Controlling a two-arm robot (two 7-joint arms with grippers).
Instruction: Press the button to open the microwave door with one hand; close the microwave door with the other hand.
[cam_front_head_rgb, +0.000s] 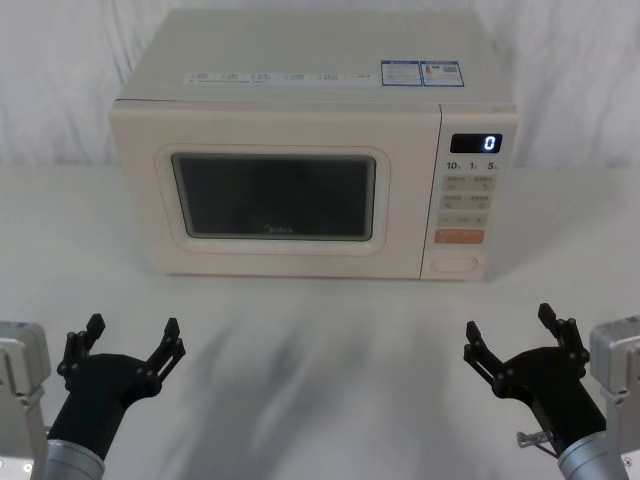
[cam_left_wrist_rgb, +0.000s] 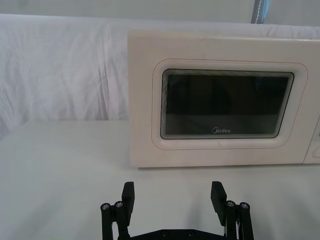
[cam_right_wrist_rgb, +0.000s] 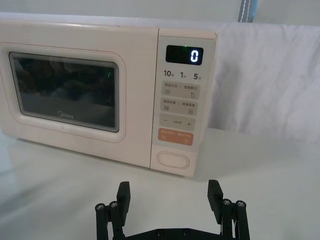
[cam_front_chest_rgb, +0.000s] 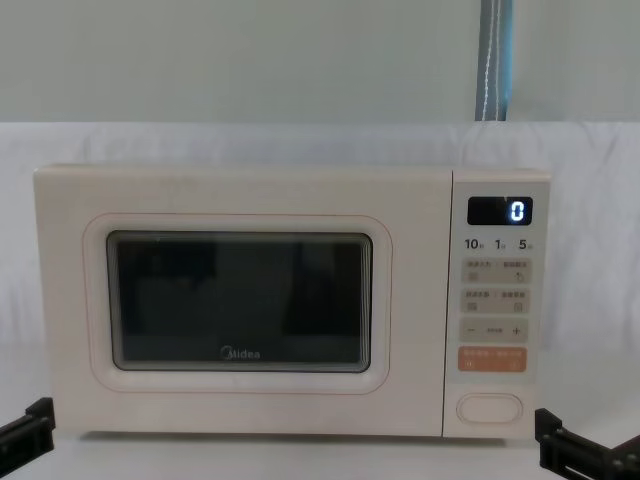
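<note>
- Microwave (cam_front_head_rgb: 300, 150) at the back of the white table (cam_front_head_rgb: 320, 340), facing forward, display (cam_front_head_rgb: 476, 143) reading 0
- Microwave door (cam_front_chest_rgb: 240, 300) shut, flush with the control panel
- Button (cam_right_wrist_rgb: 173, 160) at the panel's bottom, under the orange key (cam_right_wrist_rgb: 176, 136), untouched
- Left gripper (cam_front_head_rgb: 130, 345) low in front of the door, fingers spread, empty
- Right gripper (cam_front_head_rgb: 518, 335) low before the panel, fingers spread, empty

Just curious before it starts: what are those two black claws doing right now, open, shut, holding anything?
Left gripper: open, holding nothing, above the table before the microwave door.
Right gripper: open, holding nothing, short of the button.
</note>
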